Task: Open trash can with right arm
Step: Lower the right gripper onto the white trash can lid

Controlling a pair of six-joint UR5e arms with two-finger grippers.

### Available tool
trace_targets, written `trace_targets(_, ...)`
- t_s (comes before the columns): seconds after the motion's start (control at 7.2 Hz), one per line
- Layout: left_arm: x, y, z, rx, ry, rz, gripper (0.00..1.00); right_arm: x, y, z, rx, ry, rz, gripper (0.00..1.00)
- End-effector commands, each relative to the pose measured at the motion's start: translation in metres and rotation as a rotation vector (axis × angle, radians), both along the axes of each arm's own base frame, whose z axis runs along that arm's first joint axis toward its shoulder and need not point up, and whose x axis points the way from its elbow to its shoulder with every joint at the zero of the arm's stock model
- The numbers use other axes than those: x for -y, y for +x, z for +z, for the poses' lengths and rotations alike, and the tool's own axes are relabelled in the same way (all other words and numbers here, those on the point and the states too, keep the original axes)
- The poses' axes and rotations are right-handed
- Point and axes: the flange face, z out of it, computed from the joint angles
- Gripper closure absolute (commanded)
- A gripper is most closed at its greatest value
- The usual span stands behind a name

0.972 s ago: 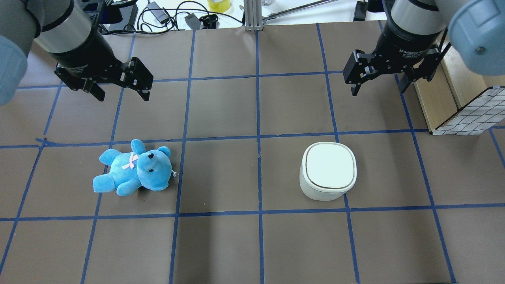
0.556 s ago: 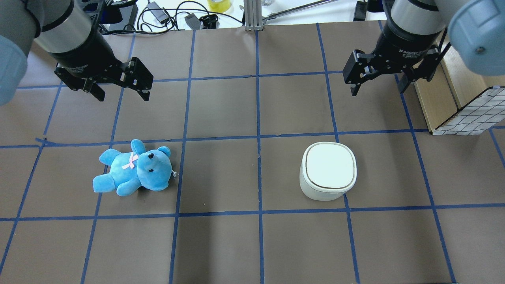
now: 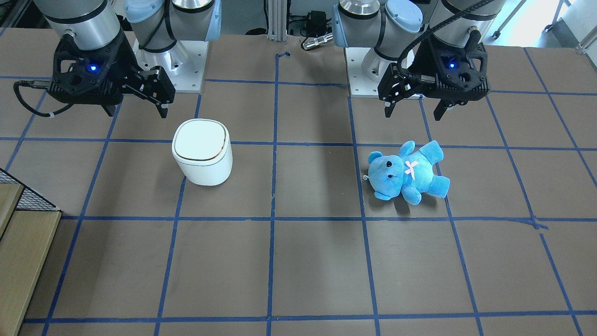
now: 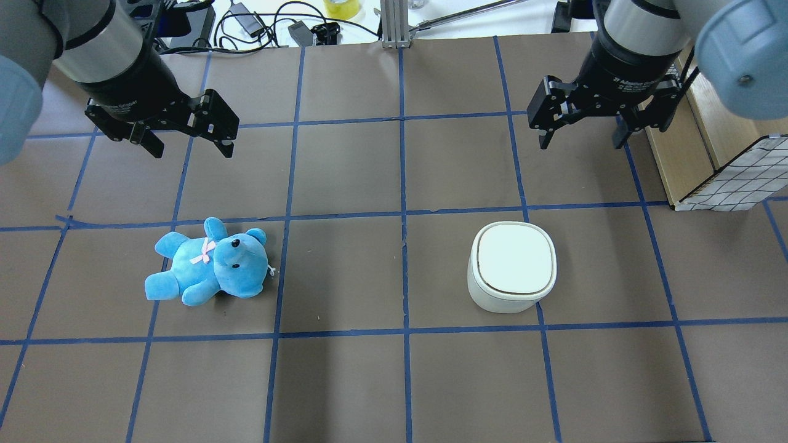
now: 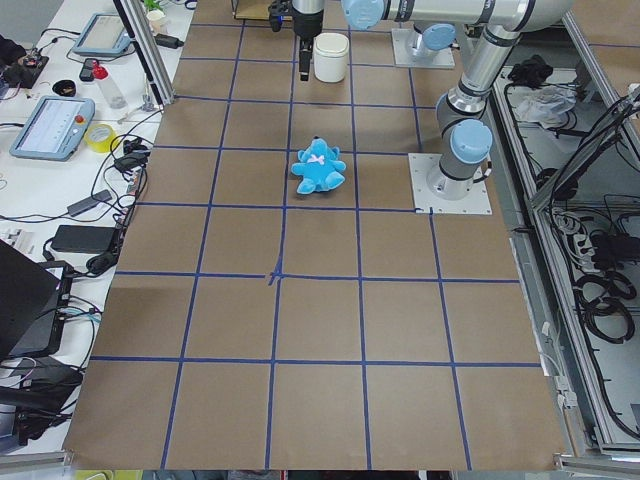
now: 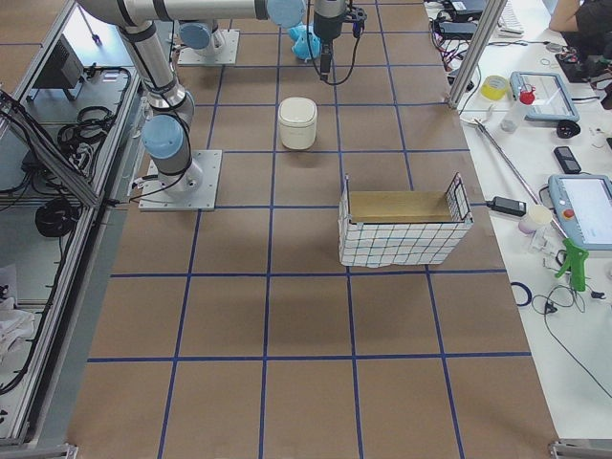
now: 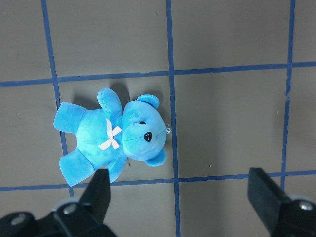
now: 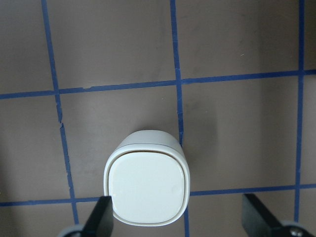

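Observation:
The white trash can [image 4: 513,258] stands on the brown table with its flat lid closed; it also shows in the front view [image 3: 201,149] and the right wrist view [image 8: 146,185]. My right gripper [image 4: 580,143] hovers open and empty above the table, beyond the can and slightly to its right, apart from it [image 3: 137,112]. Its fingers [image 8: 101,217] frame the can in the right wrist view. My left gripper [image 4: 192,151] is open and empty, above the table beyond the blue plush bear [image 4: 212,264].
A wooden box with wire-mesh sides [image 4: 732,178] stands near the table's far edge, close to my right arm. Cables and gear [image 4: 258,24] lie beyond the far edge. Blue tape lines grid the table.
My right gripper has shifted slightly left. The left arm, the can and the bear have not moved.

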Motion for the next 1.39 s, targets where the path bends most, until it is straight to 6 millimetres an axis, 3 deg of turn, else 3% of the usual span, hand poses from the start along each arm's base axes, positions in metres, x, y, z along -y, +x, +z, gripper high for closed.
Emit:
trace_targets(0.0,0.000,0.000,0.000,0.000,0.000,0.000,0.00,-0.008,0.020,-0.042,0.014,0.101,0.036,0.95)
trace_targets(0.14,0.000,0.000,0.000,0.000,0.000,0.000,0.00,-0.017,0.019,-0.068,0.013,0.155,0.047,1.00)
trace_targets(0.69,0.000,0.000,0.000,0.000,0.000,0.000,0.00,-0.037,0.018,-0.139,0.014,0.242,0.044,1.00)
trace_targets(1.25,0.000,0.000,0.000,0.000,0.000,0.000,0.00,-0.032,0.017,-0.158,-0.003,0.242,0.031,1.00)
